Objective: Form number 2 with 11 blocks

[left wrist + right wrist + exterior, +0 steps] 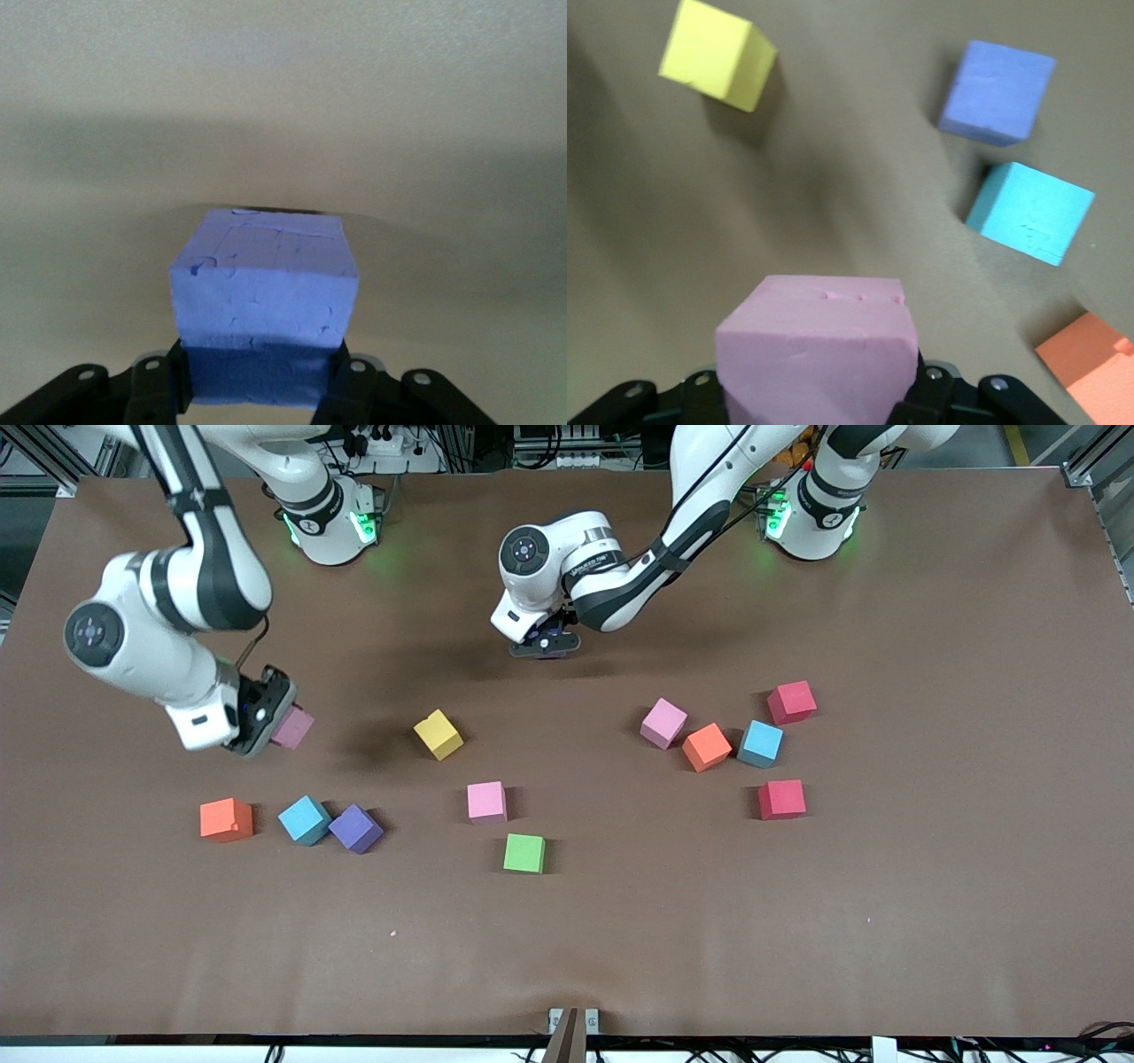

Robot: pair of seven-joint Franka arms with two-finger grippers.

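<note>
Over the brown counter [620,939], toward the right arm's end: right hand [266,717], clamped on a pink cube [293,728], pink foam filling the space between its fingers [700,390] in the right wrist view. Over the counter's middle, close to the robot bases: left hand [545,642], closed tight on a purple cube [264,283], gripped at its lower part.

Loose on the counter: yellow cube [438,734]; pink cube [486,801] with a green cube [524,853] just nearer the front camera; orange cube [226,819], light blue cube [305,820] touching another purple cube [356,829]. Toward the left arm's end: pink cube [664,723], orange cube [706,747], light blue cube [761,744], two red cubes [791,701] [781,799]. No digit 2 laid out.
</note>
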